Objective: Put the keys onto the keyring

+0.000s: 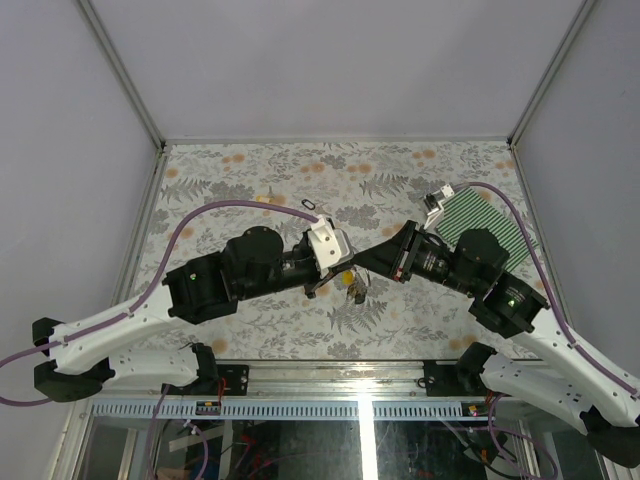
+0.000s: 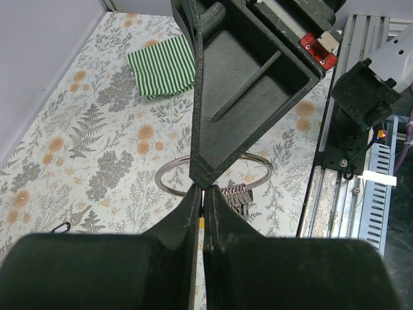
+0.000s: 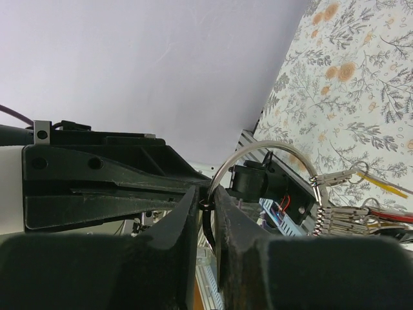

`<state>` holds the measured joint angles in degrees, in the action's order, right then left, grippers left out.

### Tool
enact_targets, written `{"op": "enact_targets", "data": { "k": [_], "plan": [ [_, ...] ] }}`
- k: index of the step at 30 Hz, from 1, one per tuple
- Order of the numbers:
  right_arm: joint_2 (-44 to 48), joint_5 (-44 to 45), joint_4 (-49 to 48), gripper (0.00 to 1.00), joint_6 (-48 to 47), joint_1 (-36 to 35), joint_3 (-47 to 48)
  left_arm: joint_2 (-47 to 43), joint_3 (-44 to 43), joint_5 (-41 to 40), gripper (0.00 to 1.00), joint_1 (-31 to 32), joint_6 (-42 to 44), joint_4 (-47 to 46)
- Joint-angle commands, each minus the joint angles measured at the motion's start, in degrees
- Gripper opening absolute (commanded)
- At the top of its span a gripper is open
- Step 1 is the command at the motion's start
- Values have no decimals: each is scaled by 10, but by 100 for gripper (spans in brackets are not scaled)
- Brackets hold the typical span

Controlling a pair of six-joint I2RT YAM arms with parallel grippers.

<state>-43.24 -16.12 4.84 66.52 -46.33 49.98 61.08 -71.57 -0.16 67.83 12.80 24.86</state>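
I judge this to be a change of grip. Both claws meet at one spot on the keyring (image 3: 270,144), which sits mid-frame in the overhead view and, as far as I can tell, is lifted off the tabletop (image 1: 250,170). A bunch of keys (image 3: 348,219) already hangs on it, at the right of the right wrist view.

My left claw (image 2: 202,194) has its fingers pressed together right at the wire. A yellow sliver shows in the seam, and I cannot tell what it is. My right claw (image 3: 206,192) has its fingers close around the wire with a little daylight beside it, so I cannot tell whether it bites yet.

The next move, as I see it, is to get a firm hold with the right claw. That frees the left to fetch the loose key (image 2: 77,216) and work it into the wire's split, which calls for a steady ring and a fine angle.

The left wrist view shows that loose key, beside a small dark loop (image 2: 61,227) at lower left, and the striped cloth (image 2: 161,64) at upper left. Only the right wrist view shows the wire inside the right claw's gap. Overhead, the arms cover most of the ring.
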Motion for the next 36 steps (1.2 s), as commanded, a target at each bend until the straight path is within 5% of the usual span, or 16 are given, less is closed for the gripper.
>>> {"op": "enact_targets", "data": {
  "k": [1, 5, 12, 36],
  "plan": [
    [3, -22, -27, 11, -9, 1, 27, 0, -25, 3, 0, 2, 10, -17],
    [14, 0, -30, 0, -11, 1, 21, -2, -24, 6, 9, 2, 8, -17],
    [41, 79, -10, 0, -30, 1, 21, -44, 6, -6, 31, 3, -29, -19],
    [21, 48, -25, 0, -25, 1, 34, -19, 12, -19, 40, 3, -2, -58]
  ]
}}
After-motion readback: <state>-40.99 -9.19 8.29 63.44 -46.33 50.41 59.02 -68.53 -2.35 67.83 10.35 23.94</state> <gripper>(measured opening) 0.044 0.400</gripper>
